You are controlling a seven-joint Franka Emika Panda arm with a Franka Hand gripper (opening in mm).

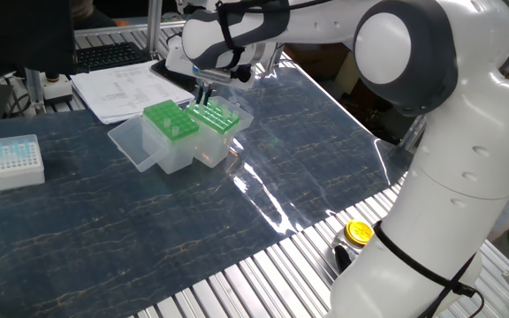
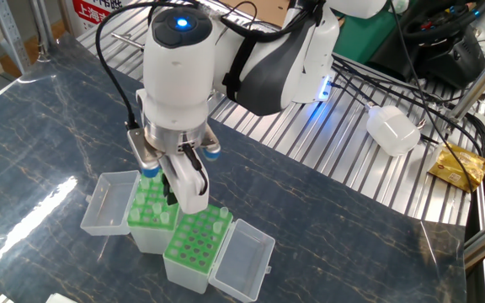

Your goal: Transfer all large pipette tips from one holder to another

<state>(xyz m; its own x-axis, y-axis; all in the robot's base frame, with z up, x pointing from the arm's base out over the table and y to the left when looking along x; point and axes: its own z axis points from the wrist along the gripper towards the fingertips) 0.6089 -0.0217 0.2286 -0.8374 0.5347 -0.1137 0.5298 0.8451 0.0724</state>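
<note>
The gripper [image 2: 181, 200] hides part of the left green holder [image 2: 150, 208] behind its fingers, and whether a large pipette tip sits between them cannot be told. In one fixed view the holders' [image 1: 212, 117] tips are too small to count. The small white box [image 1: 9, 162] shows only a bluish blur, and the robot base [image 1: 449, 221] is cut off.

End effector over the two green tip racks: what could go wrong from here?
1. The end effector hangs low over the seam between the two green racks; a small sideways error could knock tips standing next to it.
2. Both racks sit side by side with their clear lids hinged open, apparently unfixed, so a snag might drag or tip one.
3. Whether a tip is held cannot be told here; a weak grip could drop it.
</note>
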